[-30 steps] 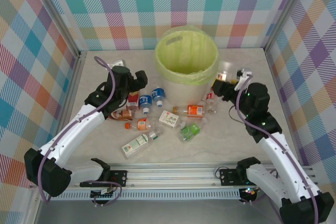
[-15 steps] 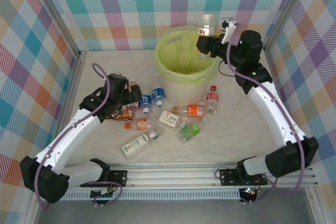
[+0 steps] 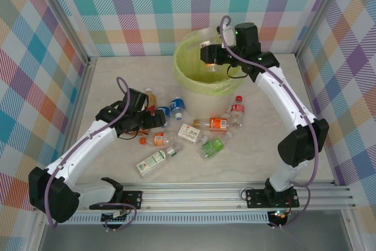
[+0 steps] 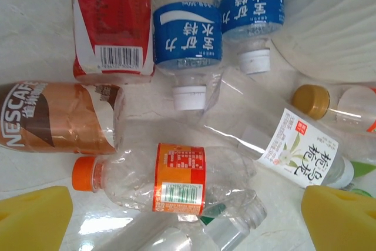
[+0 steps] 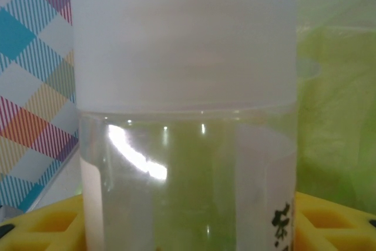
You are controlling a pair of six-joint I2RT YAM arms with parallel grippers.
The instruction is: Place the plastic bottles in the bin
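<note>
Both arms are built alike. The left arm and the right arm have white link shells joined by black joint housings. You will see a purple cable looping along each arm. The bases are black. The left gripper and the right gripper have yellow finger pads.

The clear bottle held in the right pincer ran off the wrist picture above and below, its black lettering cut short. Under the left wrist, the red-labelled bottle and the brown bottle were cropped at the edges; their caps were out of sight.
</note>
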